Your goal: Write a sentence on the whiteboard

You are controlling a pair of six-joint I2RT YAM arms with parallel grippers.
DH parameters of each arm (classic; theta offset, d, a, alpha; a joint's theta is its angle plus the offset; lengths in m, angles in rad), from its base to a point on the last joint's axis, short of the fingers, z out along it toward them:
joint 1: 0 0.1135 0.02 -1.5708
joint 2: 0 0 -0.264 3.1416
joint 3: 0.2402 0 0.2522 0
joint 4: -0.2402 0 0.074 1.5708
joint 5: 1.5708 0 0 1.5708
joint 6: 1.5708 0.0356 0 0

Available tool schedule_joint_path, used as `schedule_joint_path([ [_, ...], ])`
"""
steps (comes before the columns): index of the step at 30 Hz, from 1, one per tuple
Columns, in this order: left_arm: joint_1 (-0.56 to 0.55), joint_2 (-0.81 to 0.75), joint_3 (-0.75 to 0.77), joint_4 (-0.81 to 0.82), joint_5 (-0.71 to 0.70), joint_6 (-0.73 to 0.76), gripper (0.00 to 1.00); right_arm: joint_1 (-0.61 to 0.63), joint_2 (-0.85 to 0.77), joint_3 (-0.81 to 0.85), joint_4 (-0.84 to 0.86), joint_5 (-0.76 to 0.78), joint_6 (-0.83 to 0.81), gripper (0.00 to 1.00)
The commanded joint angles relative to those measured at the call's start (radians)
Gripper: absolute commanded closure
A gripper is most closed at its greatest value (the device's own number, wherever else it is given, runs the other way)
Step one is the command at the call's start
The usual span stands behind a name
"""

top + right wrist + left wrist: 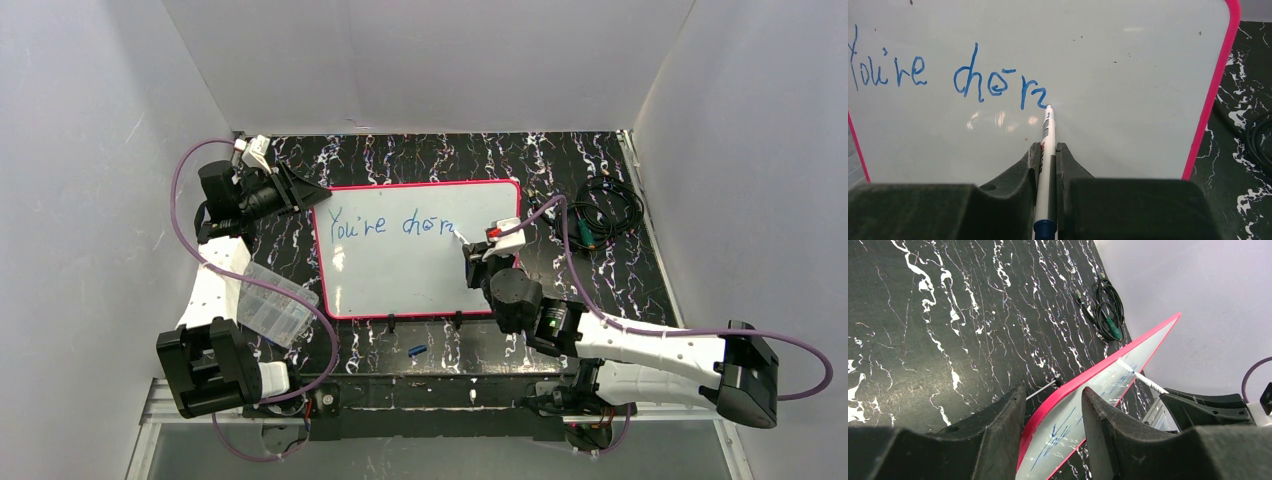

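Observation:
The whiteboard [420, 280] with its pink-red frame lies in the middle of the black marbled table. The sentence [395, 222] is one line of blue handwriting that reads roughly "You're chorz" [997, 86]. My right gripper [1048, 146] is shut on a white marker [1049, 130] with a blue end. The marker's tip touches the whiteboard [1128, 75] just after the last letter. In the top view my right gripper [475, 255] is over the board's right half. My left gripper [1053, 390] straddles the whiteboard [1148, 335] at its far left corner [318, 200], one finger on each side of it.
A small clear plastic box [268, 300] sits left of the board by the left arm. A coiled black cable with a green plug [600, 212] lies at the far right [1108, 305]. A small blue cap [417, 351] lies near the front edge. Grey walls enclose the table.

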Motion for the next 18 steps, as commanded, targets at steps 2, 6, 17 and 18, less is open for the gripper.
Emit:
schedule_joint_path([
  [2, -0.008, -0.026, 0.000, -0.005, 0.041, -0.001, 0.57, -0.003, -0.033, 0.021, 0.067, 0.038, -0.067, 0.99],
  [6, -0.008, -0.025, 0.001, -0.005, 0.041, -0.001, 0.57, -0.003, -0.043, 0.025, 0.155, 0.008, -0.106, 0.99],
  [17, -0.008, -0.023, 0.000, -0.002, 0.044, -0.004, 0.57, -0.004, 0.040, 0.060, 0.243, 0.032, -0.175, 0.99],
  [18, -0.008, -0.024, 0.000, -0.001, 0.044, -0.004, 0.57, -0.004, 0.041, 0.059, 0.244, 0.034, -0.175, 0.99],
])
